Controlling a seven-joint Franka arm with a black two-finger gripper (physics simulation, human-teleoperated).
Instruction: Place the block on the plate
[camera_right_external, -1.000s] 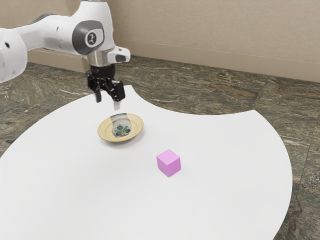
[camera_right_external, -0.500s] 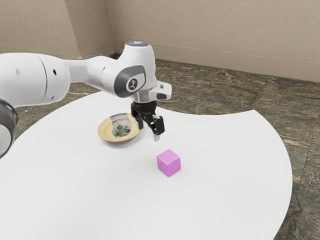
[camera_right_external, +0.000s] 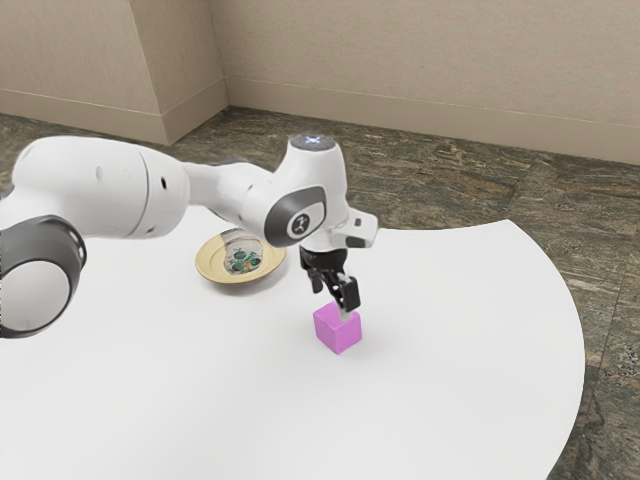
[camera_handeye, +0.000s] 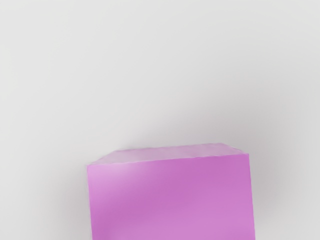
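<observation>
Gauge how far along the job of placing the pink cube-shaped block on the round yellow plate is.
The approach looks mostly done: the black two-finger gripper is down at the top of the pink block. The grasp appears under way, with the fingers apart and nothing gripped. Left: closing, lifting, carrying and placing, since the block sits on the white table, beside the yellow plate.

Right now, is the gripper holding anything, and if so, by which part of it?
Nothing is held: the gripper is open, its fingers apart over the pink block, which sits on the white table.
</observation>
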